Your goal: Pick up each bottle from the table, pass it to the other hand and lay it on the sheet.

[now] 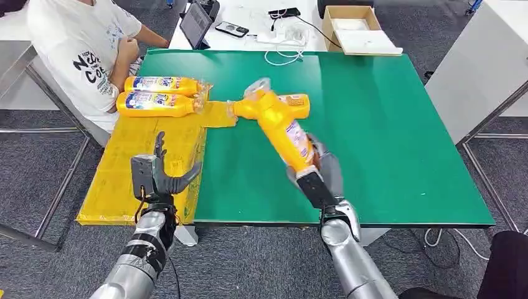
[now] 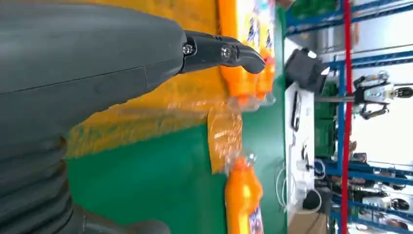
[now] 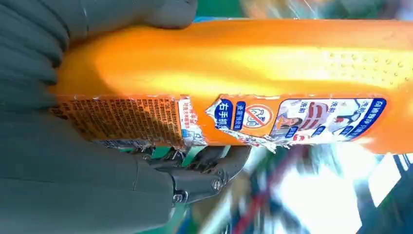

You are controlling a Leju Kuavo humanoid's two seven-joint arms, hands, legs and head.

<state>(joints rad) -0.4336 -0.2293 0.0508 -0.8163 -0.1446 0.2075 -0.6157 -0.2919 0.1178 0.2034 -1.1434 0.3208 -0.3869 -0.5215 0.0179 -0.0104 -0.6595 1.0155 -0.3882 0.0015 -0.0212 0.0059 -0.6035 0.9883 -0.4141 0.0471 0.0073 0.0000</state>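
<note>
The right hand (image 1: 314,174) holds an orange bottle (image 1: 281,128) by its bottom end, up above the green table (image 1: 386,137). The bottle's cap points away from the robot. Another bottle (image 1: 297,104) lies on the table behind it. The left hand (image 1: 159,171) is spread wide and holds nothing, above the yellow sheet (image 1: 137,180). Two bottles (image 1: 159,94) lie side by side on the sheet's far end, near a sitting person (image 1: 81,50)

Silver segmented arms; black bands on left forearm (image 1: 146,249). Hands dark grey: ribbed wrist cover (image 2: 29,195), black fingers (image 2: 224,51) with exposed screws.
</note>
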